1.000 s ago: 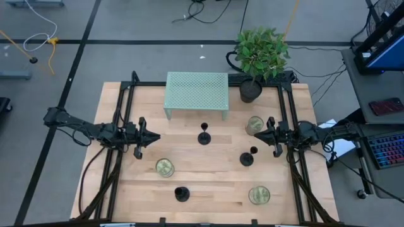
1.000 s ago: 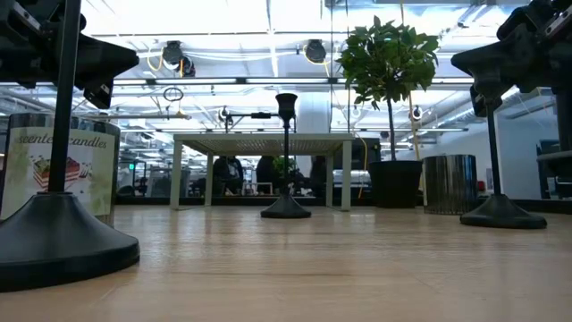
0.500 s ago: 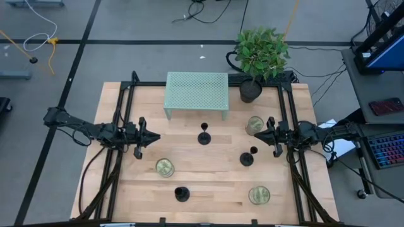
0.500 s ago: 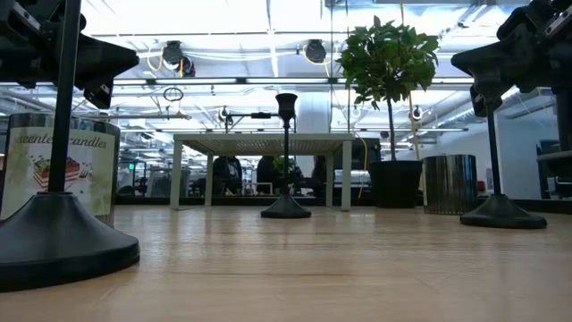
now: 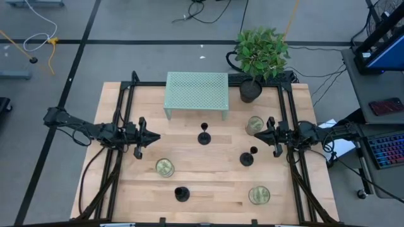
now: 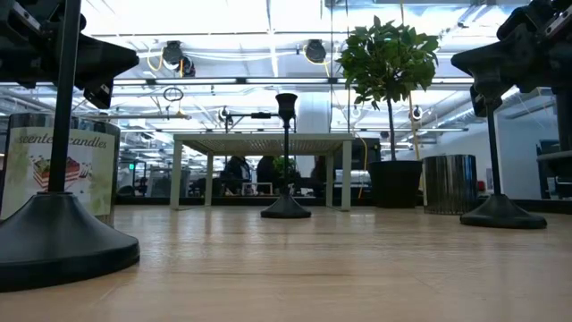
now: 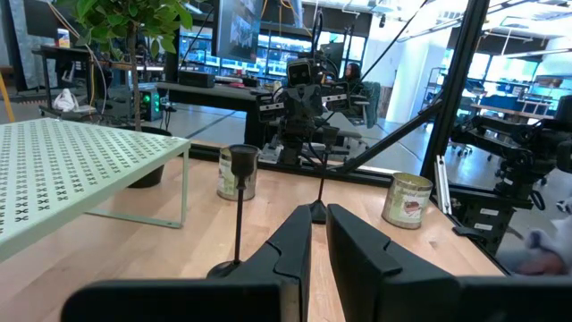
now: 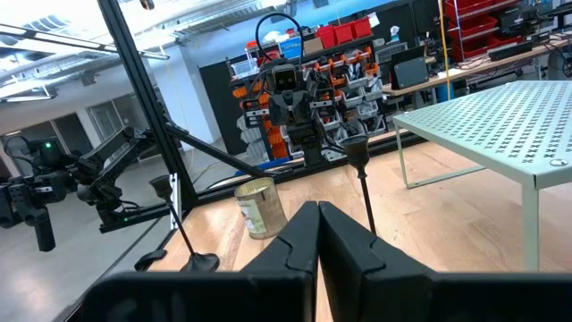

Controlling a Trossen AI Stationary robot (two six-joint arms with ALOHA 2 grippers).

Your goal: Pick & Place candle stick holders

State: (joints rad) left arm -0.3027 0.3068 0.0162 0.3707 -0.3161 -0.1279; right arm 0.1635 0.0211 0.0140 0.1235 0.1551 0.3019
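The jaws of our left gripper [image 5: 155, 136] stand a little apart and hold nothing; those of our right gripper [image 5: 258, 133] are pressed together, also empty. Three candle stick holders stand upright on the worktop [image 5: 208, 176]. The middle candle stick holder [image 5: 204, 135] lies between both arms. The right candle stick holder [image 5: 247, 157] is nearest our right gripper, and the front candle stick holder [image 5: 182, 193] is nearer the left.
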